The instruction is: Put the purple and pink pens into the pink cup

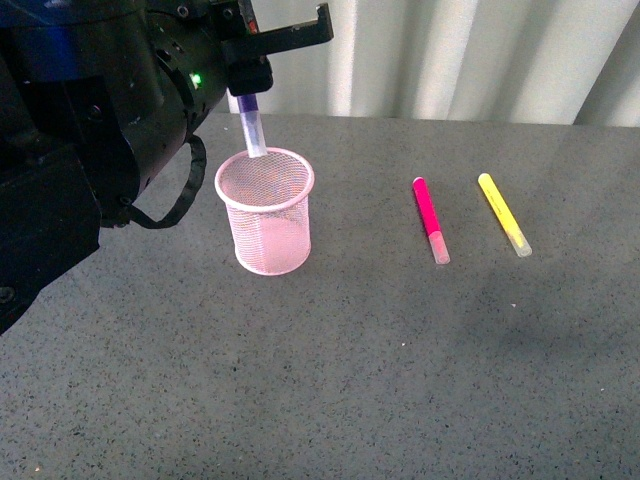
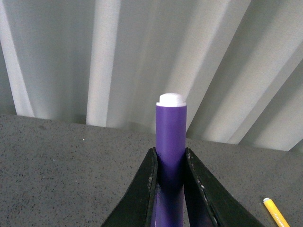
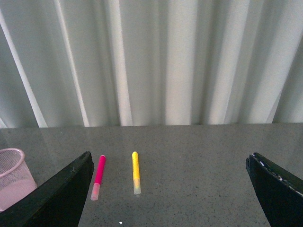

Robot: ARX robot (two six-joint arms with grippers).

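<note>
We find the left fingers (image 2: 141, 196) clamping the purple pen (image 1: 250, 125) near-vertical, cap down at the mouth of the pink cup (image 1: 275, 240); the right fingers (image 3: 61, 194) gape empty. Grey speckled counter (image 1: 400, 350) — white pleated backdrop (image 1: 450, 60).

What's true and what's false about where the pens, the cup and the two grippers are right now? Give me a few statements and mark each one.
1. The left gripper is shut on the purple pen, holding it upright over the pink cup. True.
2. The pink pen is standing in the pink cup. False: it lies flat on the table, to the right of the cup in the front view.
3. The right gripper is open and holds nothing. True.
4. The yellow pen lies between the pink cup and the pink pen. False: it lies on the far side of the pink pen from the cup.
</note>
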